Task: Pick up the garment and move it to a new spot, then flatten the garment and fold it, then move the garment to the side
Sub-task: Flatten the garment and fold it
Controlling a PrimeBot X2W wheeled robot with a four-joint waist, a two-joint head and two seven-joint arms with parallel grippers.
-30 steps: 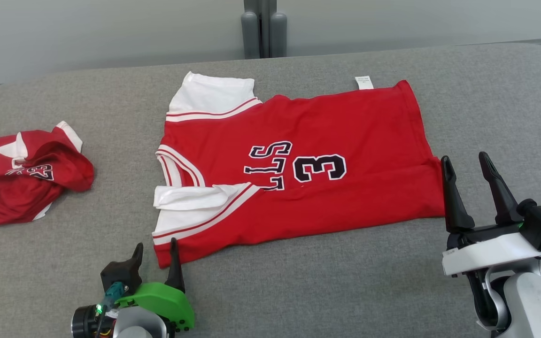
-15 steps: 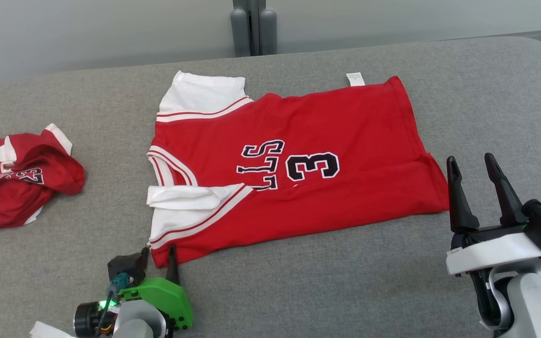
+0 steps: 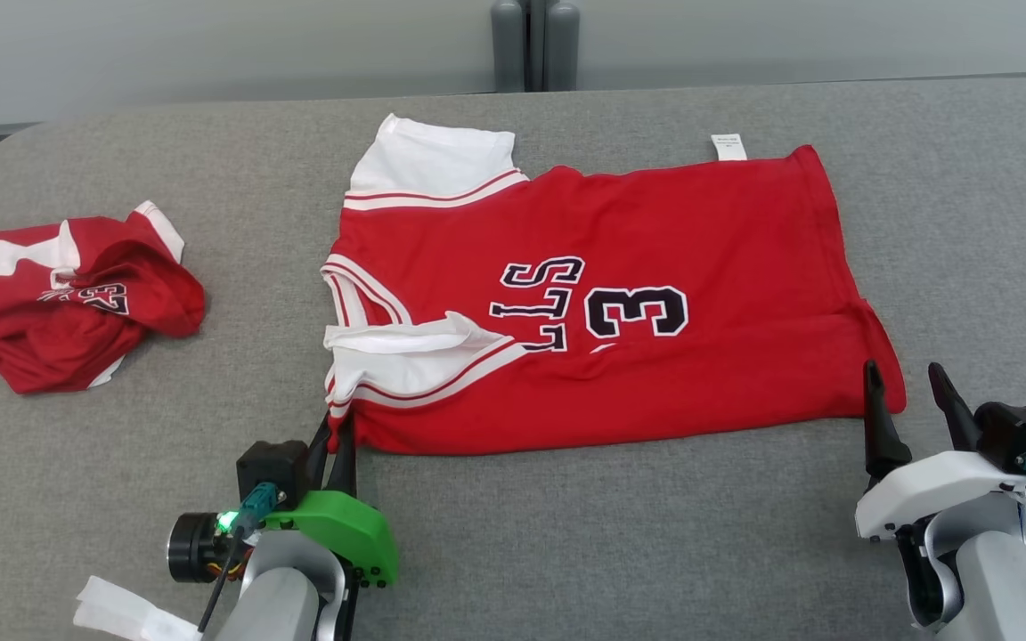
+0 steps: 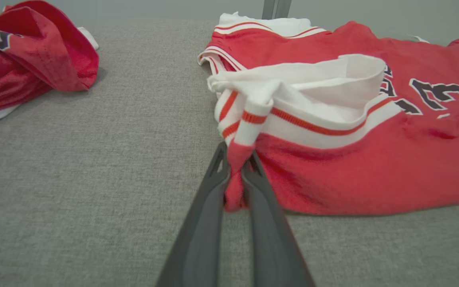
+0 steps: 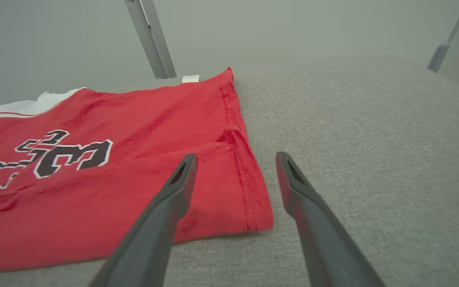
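We think this is the fold step. The red shirt (image 3: 655, 214) lies flat in the middle of the tabletop (image 3: 566, 534). Our left pincer (image 3: 332, 441) is pinching its near left corner (by the white sleeve (image 3: 406, 365)). Our right pincer (image 3: 905, 392) is wide open at the near right corner. Next it should close there, then the 2 lift together.

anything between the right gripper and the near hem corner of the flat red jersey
Nothing visible. The right gripper is open, and in its wrist view the hem corner of the jersey shows in the gap between its fingers, bare grey cushion beside it. The crumpled second jersey lies well to the left.
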